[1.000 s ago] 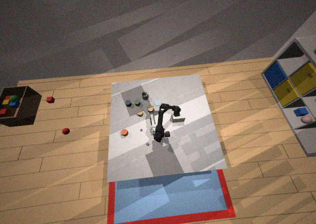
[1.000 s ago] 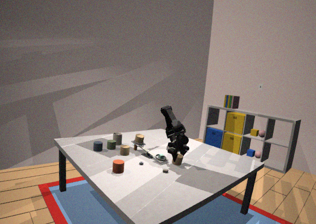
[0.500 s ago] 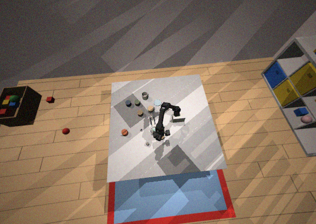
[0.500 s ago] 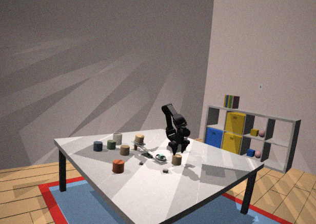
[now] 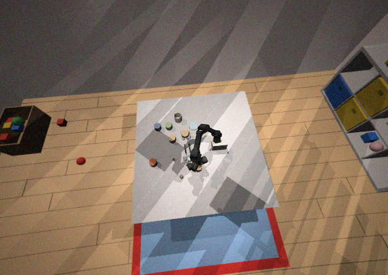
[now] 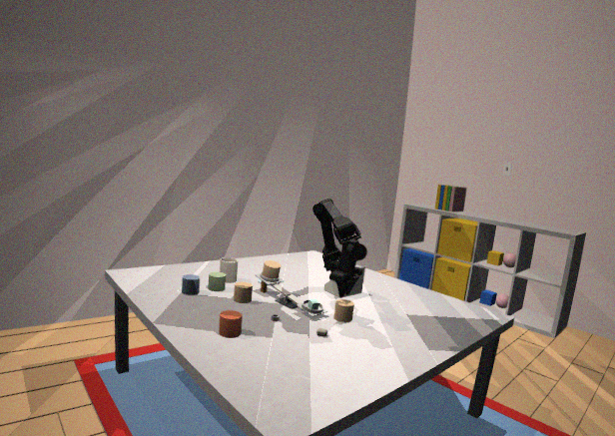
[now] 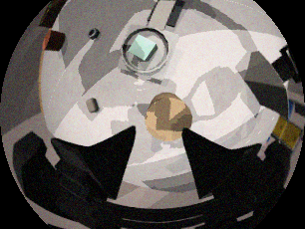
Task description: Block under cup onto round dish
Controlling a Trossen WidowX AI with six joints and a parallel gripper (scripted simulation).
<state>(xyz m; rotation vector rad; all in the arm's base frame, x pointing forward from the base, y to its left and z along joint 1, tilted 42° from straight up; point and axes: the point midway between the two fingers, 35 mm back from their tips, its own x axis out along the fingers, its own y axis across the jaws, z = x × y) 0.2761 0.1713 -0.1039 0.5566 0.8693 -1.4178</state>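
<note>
Fingers are spread, holding nothing, so straddle the mint block (image 6: 313, 304) (image 7: 143, 47) squarely (don't bump the balance (image 6: 286, 295) (image 7: 161, 14)).

Looks past the parted fingertips of the black gripper (image 5: 196, 167) (image 6: 343, 292) (image 7: 158, 129), at the near side, onto a round tan cup (image 5: 199, 168) (image 6: 344, 310) (image 7: 168, 116). Farther off and slightly left, takes in a mint block (image 5: 189, 159) (image 6: 313, 304) (image 7: 143, 47) inside a round rim (image 6: 312, 313) (image 7: 125, 61). Left of the cup, includes a small grey piece (image 5: 181, 176) (image 6: 321, 332) (image 7: 92, 105); far left, an orange-red cylinder (image 5: 153, 162) (image 6: 231, 324) (image 7: 53, 41).
</note>
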